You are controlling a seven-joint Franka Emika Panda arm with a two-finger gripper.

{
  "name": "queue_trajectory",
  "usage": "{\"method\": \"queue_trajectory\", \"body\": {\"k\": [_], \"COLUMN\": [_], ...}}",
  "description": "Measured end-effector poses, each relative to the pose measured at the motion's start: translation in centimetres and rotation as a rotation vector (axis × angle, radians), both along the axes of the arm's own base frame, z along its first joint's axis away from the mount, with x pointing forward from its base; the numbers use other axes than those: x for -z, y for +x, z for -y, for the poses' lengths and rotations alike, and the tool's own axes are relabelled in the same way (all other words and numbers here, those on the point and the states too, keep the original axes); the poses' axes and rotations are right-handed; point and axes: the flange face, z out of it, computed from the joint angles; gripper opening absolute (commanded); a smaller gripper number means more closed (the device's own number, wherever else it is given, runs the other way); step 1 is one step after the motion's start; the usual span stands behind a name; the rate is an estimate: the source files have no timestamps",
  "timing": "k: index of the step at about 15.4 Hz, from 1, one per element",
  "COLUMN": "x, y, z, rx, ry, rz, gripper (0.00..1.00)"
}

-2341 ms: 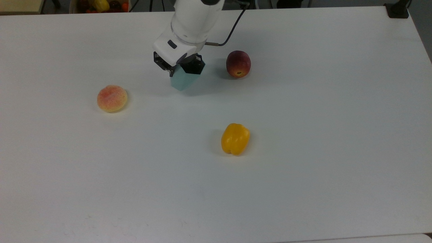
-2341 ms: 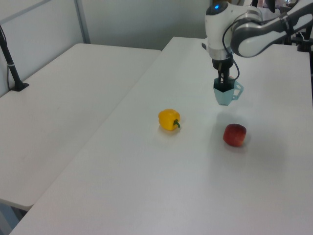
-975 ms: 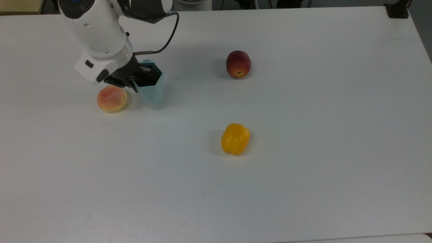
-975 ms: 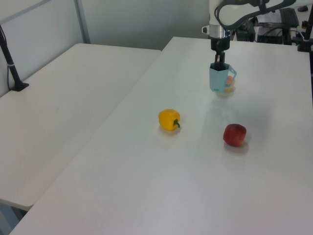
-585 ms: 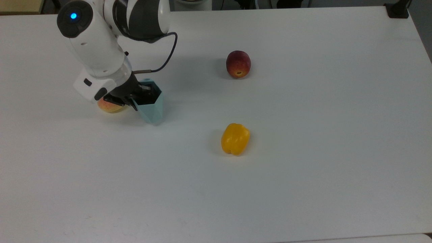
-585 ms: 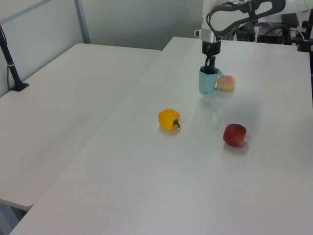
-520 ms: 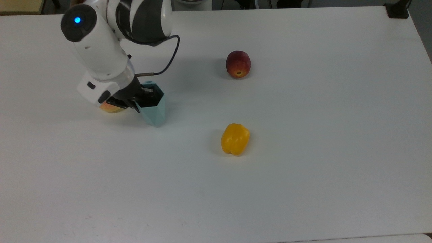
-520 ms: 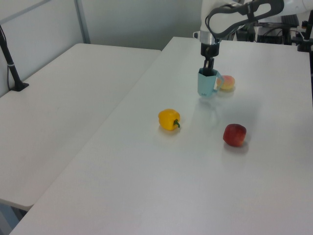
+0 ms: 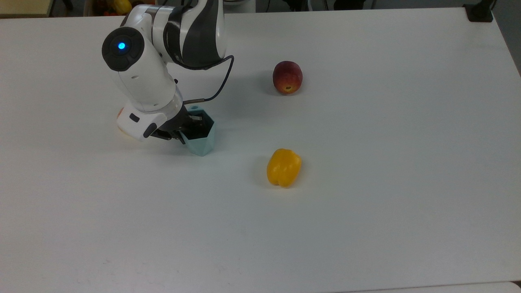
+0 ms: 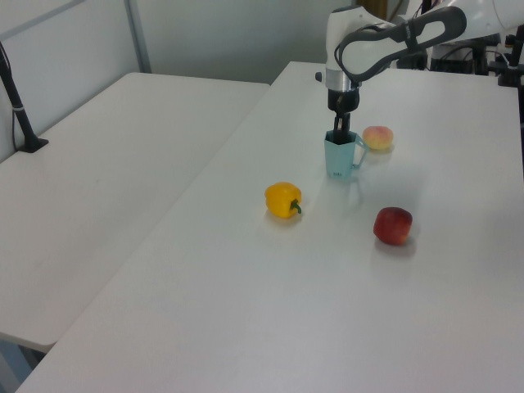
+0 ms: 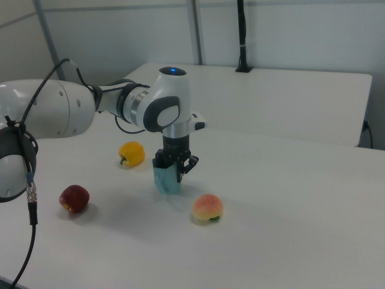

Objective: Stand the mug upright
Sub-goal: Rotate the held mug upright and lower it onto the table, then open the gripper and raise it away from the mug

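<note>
Mug (image 9: 200,140) sits mouth-up at approx. tabletop (image 9: 366,203) level, near centre of the top view, just toward 9 o'clock; base appears at or just above the surface, contact not confirmable.

Near to far, top view:
- Yellow pepper (image 9: 283,167): 4 o'clock of mug, near, apart. No interference w/ set-down.
- End effector (image 9: 191,126): clenched on the mug rim, one finger inside the cup, one outside on the 9 o'clock wall. A rim pinch w/ vertical approach holds the opening up, hence the upright pose.
- Peach (image 10: 377,137): 9 o'clock of mug, apart, partly under the wrist in the top view.
- Red apple (image 9: 287,77): 2 o'clock of mug, well apart.

Status (est.): reorientation done; release pending. Left view shows handle (image 10: 357,151) pointing toward the peach, so lift straight up after opening to avoid tipping the mug. Right view confirms mug (image 11: 167,179) vertical beneath the arm.
</note>
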Motion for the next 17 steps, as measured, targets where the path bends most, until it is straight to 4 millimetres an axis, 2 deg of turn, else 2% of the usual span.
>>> {"method": "queue_trajectory", "body": {"k": [2, 4, 6, 8, 10, 13, 15, 17], "x": [-0.4, -2.2, -6.7, -11.5, -17.8, -25.6, -29.1, -31.2], "y": [0.2, 0.5, 0.2, -0.9, -3.1, -8.1, -11.3, -13.6], "z": [0.0, -0.1, -0.4, -1.0, -2.2, -4.7, -7.0, -8.8], "rx": [0.000, -0.002, 0.019, 0.085, 0.153, 0.214, 0.249, 0.272], "ry": [-0.001, -0.003, -0.002, 0.005, 0.019, 0.039, 0.042, 0.039], "rz": [0.009, 0.040, 0.085, 0.095, 0.102, 0.058, 0.020, -0.003], "gripper": [1.00, 1.00, 1.00, 1.00, 1.00, 1.00, 1.00, 1.00]}}
